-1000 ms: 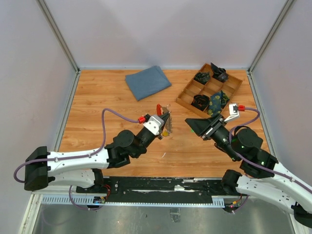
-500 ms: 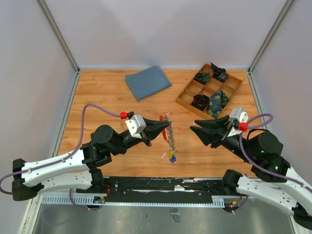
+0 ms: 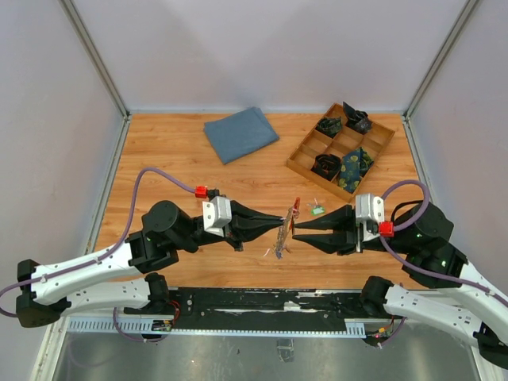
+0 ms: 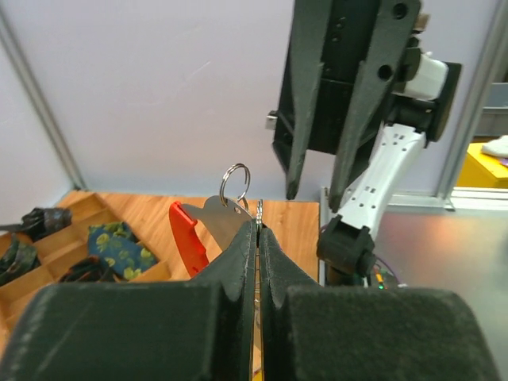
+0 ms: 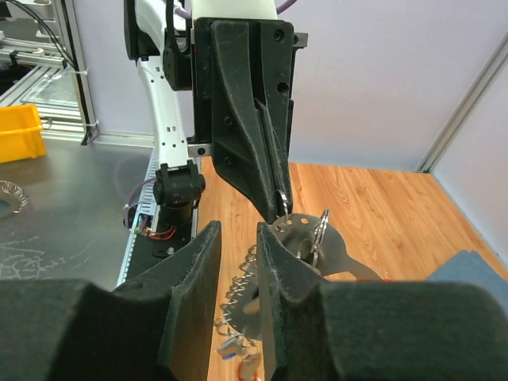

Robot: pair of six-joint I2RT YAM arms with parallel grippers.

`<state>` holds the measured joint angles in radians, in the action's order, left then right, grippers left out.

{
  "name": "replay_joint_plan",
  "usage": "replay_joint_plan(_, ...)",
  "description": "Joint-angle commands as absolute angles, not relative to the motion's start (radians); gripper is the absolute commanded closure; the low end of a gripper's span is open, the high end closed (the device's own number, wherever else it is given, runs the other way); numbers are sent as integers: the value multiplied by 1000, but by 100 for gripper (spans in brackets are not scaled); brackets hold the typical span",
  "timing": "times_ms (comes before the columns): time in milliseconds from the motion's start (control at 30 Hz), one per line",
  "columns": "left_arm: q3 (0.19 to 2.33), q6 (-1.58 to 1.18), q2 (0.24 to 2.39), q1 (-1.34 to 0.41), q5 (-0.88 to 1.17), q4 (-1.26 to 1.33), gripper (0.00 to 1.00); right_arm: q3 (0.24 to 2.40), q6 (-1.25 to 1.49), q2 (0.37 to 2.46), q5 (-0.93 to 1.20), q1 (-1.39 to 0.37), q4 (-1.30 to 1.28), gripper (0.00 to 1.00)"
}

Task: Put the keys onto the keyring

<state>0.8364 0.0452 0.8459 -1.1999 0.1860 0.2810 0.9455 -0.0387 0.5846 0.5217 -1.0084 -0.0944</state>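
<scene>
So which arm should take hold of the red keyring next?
Right. The left pincer is shut on the red keyring, holding it up. The right pincer looks empty, jaws apart, with its tips close beside the keyring.

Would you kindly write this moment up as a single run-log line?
left gripper: shut on keyring | right gripper: open, facing left gripper | keyring: held up in left gripper

We count two grippers, the left gripper (image 3: 284, 220) and the right gripper (image 3: 298, 227), one red keyring (image 3: 296, 206), one bunch of keys (image 3: 280, 240) too tightly packed for us to number, one blue cloth (image 3: 240, 133), one tray (image 3: 302, 161) with four dark bundles (image 3: 328, 125), and one small green key tag.
</scene>
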Motion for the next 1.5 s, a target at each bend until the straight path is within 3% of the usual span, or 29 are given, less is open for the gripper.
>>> replay_joint_plan(0, 885, 54, 830, -1193, 281, 299, 99, 978, -71, 575, 573, -1023, -59, 74)
replay_joint_plan(967, 952, 116, 845, -1194, 349, 181, 99, 1037, -98, 665, 631, -1023, -159, 77)
replay_joint_plan(1267, 967, 138, 855, -1194, 342, 144, 99, 1032, -79, 681, 636, -1023, -132, 84)
replay_joint_plan(1467, 966, 144, 855, -1193, 334, 137, 100, 1010, -88, 673, 587, -1023, -102, 97)
